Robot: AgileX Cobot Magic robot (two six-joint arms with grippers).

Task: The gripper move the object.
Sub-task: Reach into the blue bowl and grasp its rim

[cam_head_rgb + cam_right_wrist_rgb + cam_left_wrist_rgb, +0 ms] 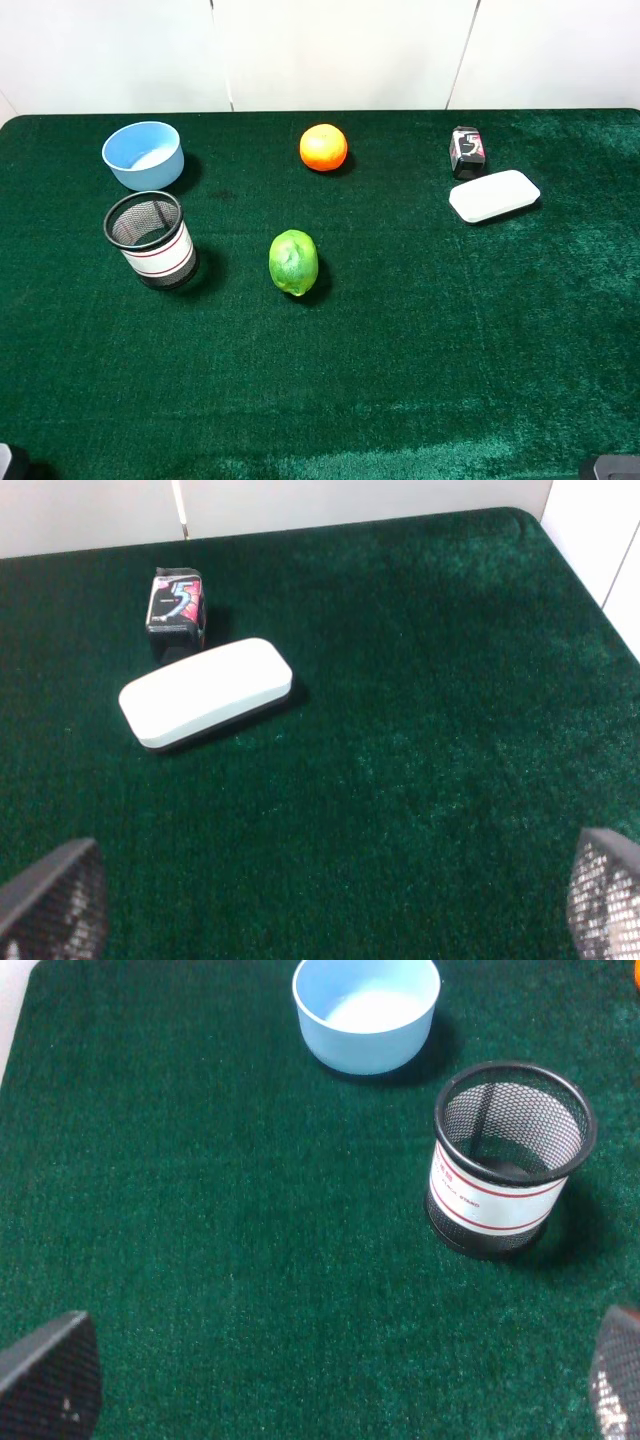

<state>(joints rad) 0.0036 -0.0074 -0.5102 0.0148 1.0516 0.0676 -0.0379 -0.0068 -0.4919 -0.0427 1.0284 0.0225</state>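
Note:
The light blue bowl (pixel 143 153) stands upright and empty at the back left of the green table. It also shows in the left wrist view (pixel 366 1012), far ahead of my left gripper (pixel 333 1380). That gripper's fingertips (pixel 50 1375) stand wide apart, open and empty, well short of the bowl. My right gripper (pixel 325 900) is open and empty too, on the right side of the table, far from the bowl. In the exterior view only dark bits of the arms show, at the bottom left corner (pixel 8 462) and the bottom right corner (pixel 612 466).
A black mesh cup with a white band (pixel 152 240) (pixel 510 1175) stands just in front of the bowl. A green fruit (pixel 293 262) lies mid-table and an orange (pixel 323 147) behind it. A white oblong block (pixel 494 195) (pixel 205 692) and a small dark box (pixel 467 151) (pixel 177 602) sit back right.

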